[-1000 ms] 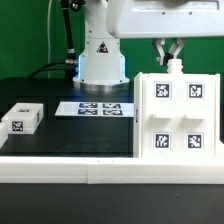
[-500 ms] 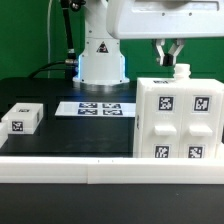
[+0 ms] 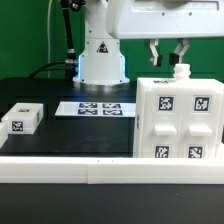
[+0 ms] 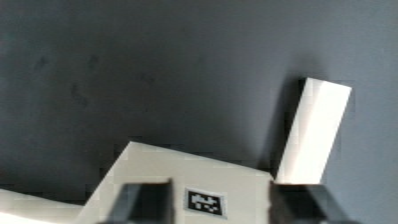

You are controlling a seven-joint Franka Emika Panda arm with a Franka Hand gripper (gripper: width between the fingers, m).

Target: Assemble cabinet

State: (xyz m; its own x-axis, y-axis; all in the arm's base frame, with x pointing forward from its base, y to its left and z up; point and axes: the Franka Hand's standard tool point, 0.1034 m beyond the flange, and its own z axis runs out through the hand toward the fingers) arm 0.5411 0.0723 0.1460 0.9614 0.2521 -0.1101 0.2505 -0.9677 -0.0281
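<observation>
At the exterior view's left, flat on the black table (image 3: 50, 135): a small tagged panel (image 3: 20, 119). Further right, before the arm's base (image 3: 100, 55): the marker board (image 3: 100, 107). At the right: the cabinet (image 3: 178, 120), upright on the table, four tags facing the camera, a small peg (image 3: 180, 70) on top. Just above the peg: the gripper (image 3: 168, 50), jaws apart, nothing between them. Panel, board and base all missing from the wrist view. There instead, close up: a white tagged surface (image 4: 192, 185) between dark fingertips (image 4: 134, 203), and a narrow white slab (image 4: 317, 130) beside it.
</observation>
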